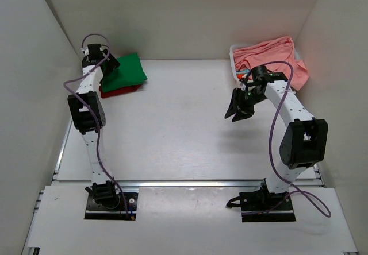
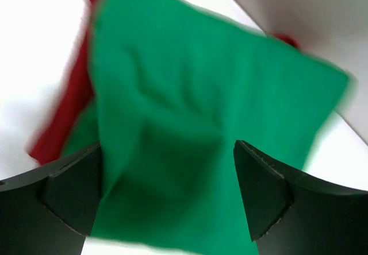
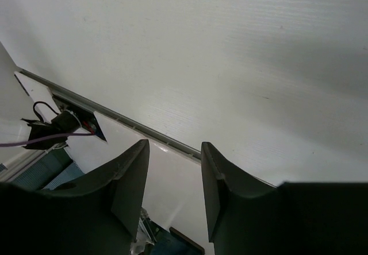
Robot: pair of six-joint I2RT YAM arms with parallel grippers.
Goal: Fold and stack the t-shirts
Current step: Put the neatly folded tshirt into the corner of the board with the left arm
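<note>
Black fingers (image 2: 69, 194) of the left gripper (image 2: 167, 192) stand well apart with nothing pinched between them. The green t-shirt (image 2: 190, 111) fills the view beyond the gap, blurred, so whether the tips touch the cloth cannot be told. From above, this gripper hangs at the far-left corner of the table (image 1: 172, 128), over the left edge of the green shirt, which lies folded into a neat rectangle. Under it sits the dark red t-shirt (image 1: 118, 91), also folded, its edge showing along the near and left sides. That looks like the stack the task asks for, tucked into a corner so the middle of the table is free for folding.

The right gripper (image 3: 175, 180) is likewise parted, with a narrower gap, and holds nothing. Its wrist view shows mostly bare table surface and the near rail (image 3: 132, 123). In the overhead view it hovers above the table's right half, tipped downward, a little to the near side of the white basket (image 1: 234, 51). The salmon pink t-shirt (image 1: 270, 57) lies crumpled in that basket at the far-right corner, unfolded and spilling over the rim.

By this reading, two shirts are done and the pink one is not yet folded. The right arm, being nearer, seems best placed to fetch it, while the left would need to draw clear of the stack.
</note>
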